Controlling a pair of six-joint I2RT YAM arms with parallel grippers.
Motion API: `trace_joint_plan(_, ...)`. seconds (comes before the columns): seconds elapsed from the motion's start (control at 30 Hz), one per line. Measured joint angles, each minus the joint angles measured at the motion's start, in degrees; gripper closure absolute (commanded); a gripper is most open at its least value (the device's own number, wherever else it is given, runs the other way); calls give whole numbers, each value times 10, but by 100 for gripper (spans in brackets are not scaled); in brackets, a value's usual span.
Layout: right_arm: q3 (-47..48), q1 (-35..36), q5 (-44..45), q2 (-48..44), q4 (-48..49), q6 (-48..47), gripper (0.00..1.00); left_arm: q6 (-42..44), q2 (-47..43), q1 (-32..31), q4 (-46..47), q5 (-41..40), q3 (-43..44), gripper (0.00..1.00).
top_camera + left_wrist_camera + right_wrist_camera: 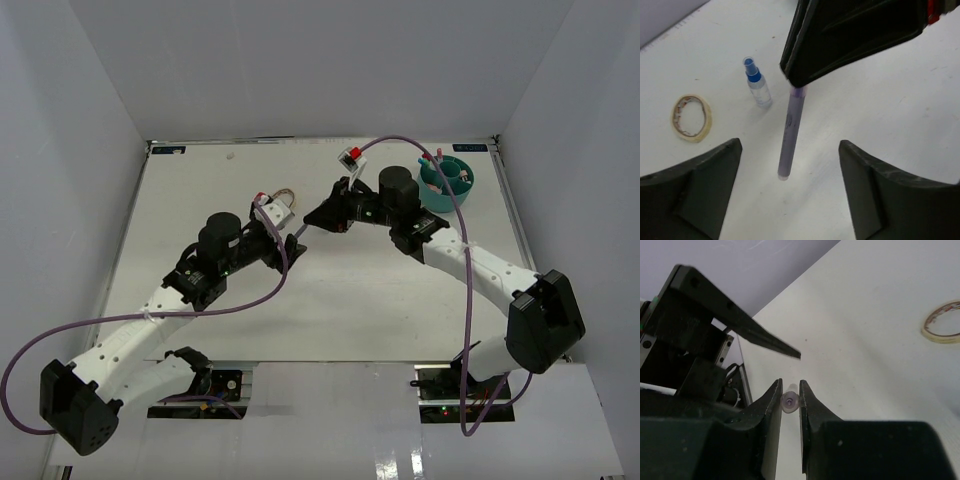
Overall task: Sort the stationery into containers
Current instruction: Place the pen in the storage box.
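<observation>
Purple pen point(791, 132) hangs pinched by right gripper point(789, 390), left gripper point(789, 150) spread around it.

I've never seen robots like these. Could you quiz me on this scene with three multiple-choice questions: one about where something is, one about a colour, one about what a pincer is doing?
1. Where does the teal organiser stand?
A) far right corner of the table
B) between the arm bases
C) far left corner
2. What colour is the small bottle's cap?
A) red
B) blue
C) yellow
3. The right pincer is:
A) wide open
B) shut on the purple pen
C) shut on the bottle
Answers: 1 A, the top view shows it far right; 2 B, the left wrist view shows a blue cap; 3 B, its fingers clamp the pen's end.
</observation>
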Motion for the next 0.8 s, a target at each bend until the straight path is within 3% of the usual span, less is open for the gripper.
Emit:
trace_joint_plan(0.03,-1,-1,11,-3,-2,-4,92,-4,1,0,1,-7,0,3)
trace_joint_plan(0.2,-28,-40,95,-58,-36,-35,92,-36,14,0,3,-63,0,2)
trace_joint_plan(0.47,-54,-166,335,-147,-64,-99,92,-125,82,24,-26,-162,32,2)
trace_joint_plan(0.6,-66,-223,431,-136,-45,-121,92,-174,104,76,-44,-181,43,2)
trace_joint_plan(0.8,-64,-275,491,-53,4,-139,92,-215,120,114,-73,-196,45,2)
